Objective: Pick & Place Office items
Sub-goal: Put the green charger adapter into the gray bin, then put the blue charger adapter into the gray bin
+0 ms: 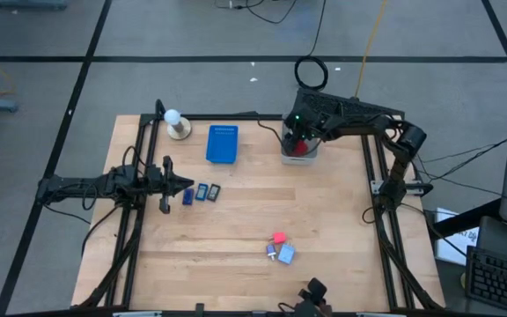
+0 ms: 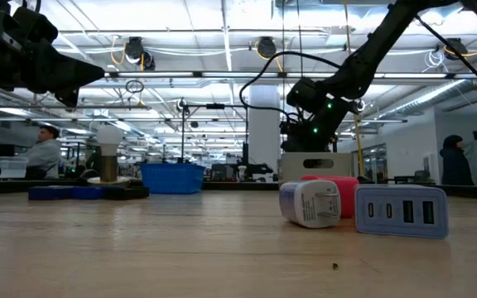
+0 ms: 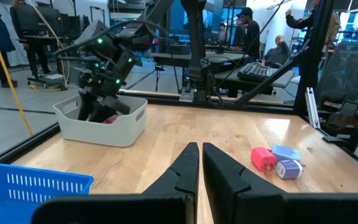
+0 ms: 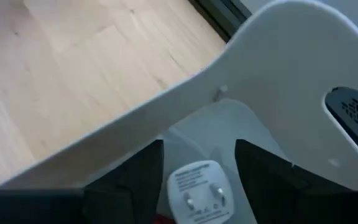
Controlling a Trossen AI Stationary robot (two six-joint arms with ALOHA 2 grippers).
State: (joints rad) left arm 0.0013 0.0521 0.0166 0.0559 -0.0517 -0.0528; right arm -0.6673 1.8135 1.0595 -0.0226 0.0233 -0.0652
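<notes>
Between our right gripper's [image 4: 197, 165] parted fingers a white plug adapter [image 4: 197, 186] sits inside the white bin [image 1: 299, 151] at the desk's far edge. We risk dragging it out when lifting. Left gripper [image 3: 201, 163], pinched together, waits; chargers [image 1: 280, 249] remain near the front edge.

White bin [image 3: 104, 121], blue basket [image 1: 222, 143], red charger [image 3: 263, 158] — pale-blue charger [image 2: 400, 210]

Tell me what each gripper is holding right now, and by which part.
The right gripper, open inside the white bin, has a white plug adapter between its fingers; an actual grip cannot be told. The left gripper, shut above the table, holds nothing.
</notes>
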